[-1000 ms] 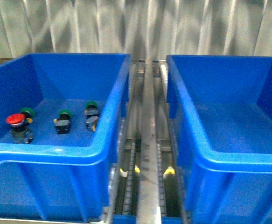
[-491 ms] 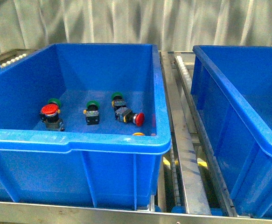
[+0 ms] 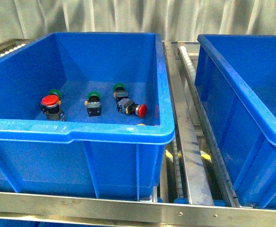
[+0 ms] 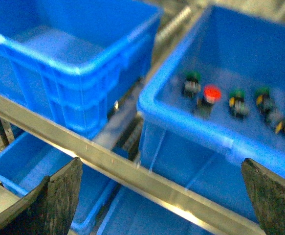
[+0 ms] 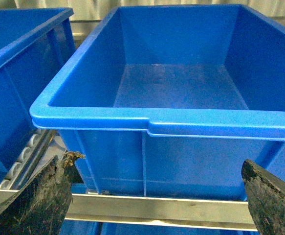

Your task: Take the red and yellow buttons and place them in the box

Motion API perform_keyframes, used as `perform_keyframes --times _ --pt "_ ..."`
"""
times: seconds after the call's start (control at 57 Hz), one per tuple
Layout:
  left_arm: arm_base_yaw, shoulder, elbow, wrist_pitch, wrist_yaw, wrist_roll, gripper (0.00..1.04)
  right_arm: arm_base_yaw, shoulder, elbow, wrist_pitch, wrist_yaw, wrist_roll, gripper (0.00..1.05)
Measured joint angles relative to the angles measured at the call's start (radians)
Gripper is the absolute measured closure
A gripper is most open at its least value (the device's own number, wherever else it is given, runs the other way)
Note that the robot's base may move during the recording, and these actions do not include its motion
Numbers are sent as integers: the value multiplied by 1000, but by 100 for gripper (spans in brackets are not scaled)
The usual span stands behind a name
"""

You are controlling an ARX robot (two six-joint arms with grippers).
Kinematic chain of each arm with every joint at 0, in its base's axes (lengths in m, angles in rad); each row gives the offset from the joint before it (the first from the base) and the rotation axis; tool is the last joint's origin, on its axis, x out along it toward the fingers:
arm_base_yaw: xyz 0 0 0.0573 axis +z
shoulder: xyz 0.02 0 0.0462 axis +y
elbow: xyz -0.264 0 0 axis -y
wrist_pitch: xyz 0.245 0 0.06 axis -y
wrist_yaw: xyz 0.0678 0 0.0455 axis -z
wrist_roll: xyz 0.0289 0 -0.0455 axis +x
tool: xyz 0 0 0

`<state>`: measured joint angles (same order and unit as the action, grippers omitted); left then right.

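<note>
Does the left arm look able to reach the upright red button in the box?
Probably yes. The red button stands cap-up with nothing above it, and the box is open on top. The left hand is open but outside, so it must clear the near wall first.

Bright even light, glare on bin [image 3: 81,134] rim, blurry left wrist view.

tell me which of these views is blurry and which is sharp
front view: sharp, the upright red button reads clearly, mild glare on the left bin rim. left wrist view: motion-blurred, that button smeared. right wrist view: crisp across the right bin.
</note>
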<state>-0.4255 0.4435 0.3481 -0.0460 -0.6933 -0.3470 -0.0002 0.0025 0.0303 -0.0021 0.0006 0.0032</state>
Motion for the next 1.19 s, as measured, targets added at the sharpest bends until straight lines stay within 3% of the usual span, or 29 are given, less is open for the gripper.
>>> perform_keyframes --times 0.088,0.193,0.298,0.526,0.719,0.895,1.193 --pt "-118 215 202 143 -153 4 8 0 0 0 0 0 0 6" --pt "-202 453 415 250 -216 92 8 0 0 0 0 0 0 6" --pt "-216 670 619 251 -234 172 8 0 0 0 0 0 0 6" --pt "-163 1048 971 -55 -136 291 8 0 0 0 0 0 0 6" --pt "-60 1116 1085 -201 -61 383 8 0 0 0 0 0 0 6" --pt "27 1124 1116 -265 -30 453 8 0 0 0 0 0 0 6" --pt "75 1244 1120 -261 42 519 8 0 0 0 0 0 0 6"
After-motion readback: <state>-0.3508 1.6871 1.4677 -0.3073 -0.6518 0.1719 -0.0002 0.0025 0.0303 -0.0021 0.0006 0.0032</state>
